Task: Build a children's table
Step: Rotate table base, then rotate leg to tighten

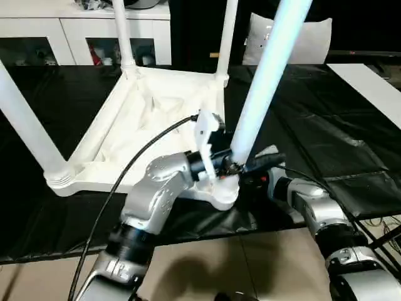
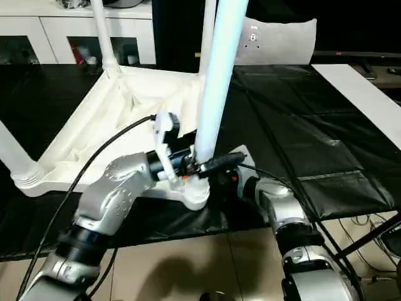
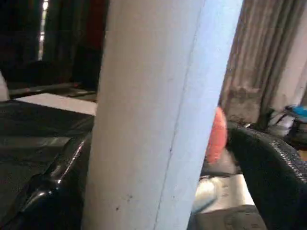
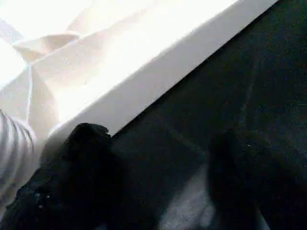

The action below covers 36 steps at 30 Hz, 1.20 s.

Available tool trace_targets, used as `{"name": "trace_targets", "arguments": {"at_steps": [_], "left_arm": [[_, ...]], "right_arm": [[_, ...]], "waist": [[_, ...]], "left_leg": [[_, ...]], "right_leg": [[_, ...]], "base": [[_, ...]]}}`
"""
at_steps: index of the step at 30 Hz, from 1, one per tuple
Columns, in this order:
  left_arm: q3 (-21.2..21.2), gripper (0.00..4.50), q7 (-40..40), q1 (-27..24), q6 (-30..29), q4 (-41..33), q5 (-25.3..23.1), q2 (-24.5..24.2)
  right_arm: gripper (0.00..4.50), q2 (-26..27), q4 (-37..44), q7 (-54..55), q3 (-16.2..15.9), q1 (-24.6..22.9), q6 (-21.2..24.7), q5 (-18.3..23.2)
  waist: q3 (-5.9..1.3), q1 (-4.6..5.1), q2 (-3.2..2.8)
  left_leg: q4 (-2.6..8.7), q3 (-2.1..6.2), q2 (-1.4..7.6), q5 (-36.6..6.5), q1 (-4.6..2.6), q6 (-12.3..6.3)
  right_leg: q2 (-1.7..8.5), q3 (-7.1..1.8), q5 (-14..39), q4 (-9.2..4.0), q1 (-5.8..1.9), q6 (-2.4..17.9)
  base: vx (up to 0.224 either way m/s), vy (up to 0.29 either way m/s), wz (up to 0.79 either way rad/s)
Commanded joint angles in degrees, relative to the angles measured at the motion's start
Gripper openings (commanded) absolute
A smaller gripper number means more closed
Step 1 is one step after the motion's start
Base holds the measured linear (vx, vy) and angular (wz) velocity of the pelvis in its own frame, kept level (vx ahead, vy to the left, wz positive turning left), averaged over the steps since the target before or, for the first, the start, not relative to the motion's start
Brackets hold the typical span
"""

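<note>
left pincer (image 1: 227, 164) grips leg (image 1: 266, 78) | leg base in tabletop (image 1: 150, 119) socket (image 1: 222, 191)

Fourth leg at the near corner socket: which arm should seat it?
Left, probably. The left gripper sits at the base of the fourth leg, right over the near corner socket; the right gripper lies beside it.

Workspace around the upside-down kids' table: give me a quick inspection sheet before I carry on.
Surface: black-covered work table, cover wrinkled.
Job's things: tabletop upside down; three legs standing in corner sockets; fourth leg tilted, its base at the near corner socket.
Clutter: nothing seen.
Grippers: left claw around the fourth leg's base; right claw beside the same corner, fingers open.
Cables: black cable along the left arm.
Surroundings: white cabinet with glass doors behind; tiled floor.
</note>
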State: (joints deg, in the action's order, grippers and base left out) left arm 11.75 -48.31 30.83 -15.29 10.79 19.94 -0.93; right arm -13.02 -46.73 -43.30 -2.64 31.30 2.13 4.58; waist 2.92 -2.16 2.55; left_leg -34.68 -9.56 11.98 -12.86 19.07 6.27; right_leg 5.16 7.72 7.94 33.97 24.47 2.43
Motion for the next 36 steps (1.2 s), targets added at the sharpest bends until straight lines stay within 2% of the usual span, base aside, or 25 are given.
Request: {"name": "trace_targets", "arguments": {"at_steps": [1, 3, 4, 5, 6, 8, 9, 10, 11, 12, 14, 15, 16, 17, 18, 19, 20, 23, 24, 25, 30, 31, 36], "left_arm": [[1.81, 4.44, -0.44, 1.49, 2.45, 2.65, -3.94, -2.67], [2.12, 4.44, -1.72, 1.31, 2.9, 2.83, -4.67, -4.34], [2.67, 4.44, -5.0, 0.62, 3.78, 2.85, -5.64, -7.83], [2.97, 4.44, -8.02, -0.07, 4.36, 2.79, -5.9, -10.37], [3.04, 4.44, -8.65, -0.22, 4.52, 2.79, -5.94, -10.86], [3.37, 4.44, -11.62, -0.8, 5.12, 3.03, -6.06, -13.21], [3.7, 4.44, -14.72, -1.22, 5.85, 3.75, -6.23, -15.68], [3.94, 4.28, -16.66, -1.19, 6.34, 4.79, -6.55, -17.34], [4.25, 4.28, -18.34, -0.9, 7.36, 6.27, -7.01, -18.7], [4.45, 4.28, -19.21, -0.64, 8.1, 7.3, -7.31, -19.39], [5.39, 4.0, -20.68, 0.73, 9.99, 10.61, -8.84, -21.06], [6.51, 3.93, -21.36, 2.12, 11.91, 13.65, -10.86, -22.09], [7.65, 3.9, -21.09, 3.54, 14.35, 16.77, -13.31, -22.76], [8.03, 3.9, -21.01, 4.04, 15.25, 17.86, -14.14, -22.94], [8.27, 3.69, -20.98, 4.36, 15.83, 18.56, -14.65, -23.04], [8.95, 3.69, -20.88, 5.64, 17.3, 21.29, -15.98, -22.85], [9.63, 3.55, -20.73, 6.37, 18.53, 22.73, -17.09, -22.81], [11.88, 3.32, -20.62, 8.14, 22.06, 26.77, -20.48, -22.63], [12.24, 3.2, -20.53, 8.56, 22.85, 27.84, -21.12, -22.41], [12.7, 3.2, -20.67, 9.4, 24.27, 30.02, -21.73, -21.8], [12.97, 2.75, -21.25, 11.36, 26.75, 34.43, -22.85, -20.06], [12.99, 2.64, -21.47, 11.55, 26.91, 34.87, -22.86, -19.96], [13.05, 2.3, -21.69, 12.86, 28.57, 38.06, -23.39, -19.2]], "right_arm": [[4.5, 0.09, 5.2, -0.44, 0.0, -1.01, -1.57, 0.83], [4.5, -0.56, 6.36, -0.66, 0.46, -1.74, -1.85, 1.06], [4.5, -2.05, 8.75, -1.05, 1.21, -3.28, -3.38, 1.19], [4.5, -3.4, 10.65, -2.18, 1.47, -4.27, -2.19, 1.48], [4.5, -3.65, 11.02, -2.55, 1.53, -4.45, -1.81, 1.63], [4.5, -4.88, 12.96, -5.59, 1.75, -5.43, -0.13, 3.0], [4.5, -6.33, 15.4, -8.96, 1.66, -6.77, 0.49, 4.32], [4.5, -7.43, 16.97, -10.71, 1.52, -7.7, 0.81, 4.86], [4.5, -8.41, 18.17, -11.63, 1.35, -8.45, 1.16, 5.13], [4.5, -8.91, 18.69, -11.8, 1.25, -8.81, 1.32, 5.13], [4.5, -10.2, 20.2, -12.43, 1.0, -9.77, 1.84, 4.95], [4.5, -11.2, 21.79, -13.34, 0.75, -10.57, 3.17, 5.24], [4.5, -12.1, 23.33, -14.17, 0.48, -11.21, 5.15, 5.6], [4.5, -12.4, 23.92, -14.46, 0.38, -11.43, 5.84, 5.72], [4.5, -12.6, 24.32, -14.65, 0.32, -11.57, 6.26, 5.78], [4.5, -13.41, 25.92, -14.7, 0.04, -11.85, 8.33, 5.75], [4.5, -14.1, 27.35, -15.64, -0.3, -12.24, 10.3, 6.31], [4.5, -15.45, 29.81, -16.7, -0.81, -13.23, 8.73, 5.77], [4.5, -15.77, 30.27, -17.4, -0.88, -13.47, 9.09, 6.07], [4.5, -17.26, 32.3, -20.19, -1.74, -14.72, 9.96, 6.78], [4.5, -21.5, 37.75, -25.66, -2.51, -18.22, 13.76, 9.11], [4.5, -21.71, 38.1, -25.67, -2.44, -18.42, 13.93, 9.24], [4.5, -22.28, 38.71, -25.8, -2.06, -18.72, 14.41, 9.65]], "waist": [[-3.95, -0.63, -0.2], [-4.06, -0.55, -0.21], [-4.21, -0.63, -0.36], [-4.28, -0.78, -0.38], [-4.2, -0.78, -0.62], [-4.15, -0.81, -0.68], [-4.08, -0.95, -1.2], [-3.93, -1.08, -0.99], [-3.98, -1.2, -1.26], [-3.98, -1.25, -1.16], [-3.92, -1.5, -1.19], [-3.94, -1.77, -1.05], [-3.9, -2.01, -1.15], [-3.86, -2.08, -1.11], [-3.92, -2.14, -1.1], [-3.8, -2.33, -1.13], [-3.99, -2.41, -1.0], [-4.12, -2.85, -0.93], [-4.2, -2.97, -1.24], [-4.15, -3.07, -1.25], [-4.2, -4.0, -0.98], [-4.13, -4.14, -1.04], [-4.07, -4.21, -0.97]], "left_leg": [[3.7, -0.06, 0.59, -7.46, 1.19, -5.18], [3.84, 0.1, 0.78, -6.99, 1.33, -5.33], [3.76, 0.05, 0.81, -6.39, 1.17, -5.44], [3.81, 0.09, 0.89, -5.55, 1.19, -5.55], [3.86, 0.09, 0.86, -5.37, 1.15, -5.76], [3.83, -0.04, 0.91, -5.6, 1.04, -5.76], [3.92, -0.03, 0.84, -6.58, 0.85, -5.96], [3.97, -0.07, 0.95, -7.45, 0.85, -6.22], [4.01, -0.05, 0.94, -7.58, 0.82, -6.17], [4.02, -0.08, 0.95, -7.69, 0.77, -6.06], [4.08, -0.17, 0.83, -7.98, 0.63, -5.15], [4.02, -0.14, 0.78, -7.97, 0.66, -4.79], [4.02, -0.15, 0.61, -8.27, 0.5, -4.93], [4.07, -0.04, 0.58, -8.14, 0.73, -4.94], [4.09, -0.03, 0.67, -8.23, 0.69, -4.64], [4.02, -0.08, 0.46, -8.03, 0.73, -4.34], [3.99, -0.03, 0.49, -7.62, 0.81, -4.15], [3.94, -0.03, 0.59, -6.74, 0.95, -4.42], [3.94, -0.02, 0.61, -6.43, 0.85, -4.3], [3.86, -0.11, 0.49, -6.68, 0.82, -4.59], [3.8, -0.13, 0.67, -6.78, 0.93, -5.32], [3.86, -0.15, 0.7, -7.12, 0.81, -5.29], [3.75, -0.17, 0.37, -7.91, 0.73, -4.58]], "right_leg": [[2.79, -2.76, 24.06, -5.11, -4.51, 4.75], [2.87, -2.84, 22.89, -4.77, -4.66, 4.4], [2.96, -2.97, 21.62, -4.58, -4.55, 4.78], [2.96, -3.08, 19.9, -4.22, -4.63, 5.57], [2.85, -3.15, 19.13, -4.13, -4.63, 5.98], [2.86, -3.18, 17.89, -4.0, -4.57, 7.25], [2.72, -3.16, 18.03, -4.18, -4.61, 7.51], [2.7, -3.23, 18.28, -4.19, -4.57, 7.42], [2.73, -3.24, 18.33, -4.16, -4.6, 7.38], [2.72, -3.25, 18.52, -4.23, -4.53, 7.27], [2.73, -3.24, 20.11, -4.45, -4.46, 7.01], [2.87, -3.21, 20.75, -4.49, -4.54, 6.69], [2.6, -3.14, 22.01, -4.73, -4.45, 5.46], [2.67, -3.12, 22.34, -4.78, -4.64, 5.0], [2.77, -3.08, 22.75, -4.74, -4.66, 4.68], [2.78, -3.0, 24.28, -5.18, -4.63, 3.84], [2.85, -2.97, 24.02, -4.99, -4.74, 3.64], [2.91, -3.01, 22.6, -4.87, -4.69, 3.33], [2.95, -3.01, 21.88, -4.72, -4.65, 3.48], [2.81, -2.91, 21.89, -4.95, -4.64, 3.55], [2.98, -2.81, 21.46, -4.95, -4.91, 3.65], [3.02, -2.72, 22.34, -5.17, -4.74, 3.65], [3.05, -2.36, 25.8, -5.78, -4.63, 2.13]], "base": [[0.0, 0.0, 0.0], [0.0, 0.0, 0.0], [0.0, 0.0, 0.0], [0.0, 0.0, 0.0], [0.0, 0.0, 0.0], [0.0, 0.0, 0.0], [0.0, 0.0, 0.0], [0.0, 0.0, 0.0], [0.0, 0.0, 0.0], [0.0, 0.0, 0.0], [0.0, 0.0, 0.0], [0.0, 0.0, 0.0], [0.0, 0.0, 0.0], [0.0, 0.0, 0.0], [0.0, 0.0, 0.0], [0.0, 0.0, 0.0], [0.0, 0.0, 0.0], [0.0, 0.0, 0.0], [0.0, 0.0, 0.0], [0.0, 0.0, 0.0], [0.0, 0.0, 0.0], [0.0, 0.0, 0.0], [0.0, 0.0, 0.0]]}}
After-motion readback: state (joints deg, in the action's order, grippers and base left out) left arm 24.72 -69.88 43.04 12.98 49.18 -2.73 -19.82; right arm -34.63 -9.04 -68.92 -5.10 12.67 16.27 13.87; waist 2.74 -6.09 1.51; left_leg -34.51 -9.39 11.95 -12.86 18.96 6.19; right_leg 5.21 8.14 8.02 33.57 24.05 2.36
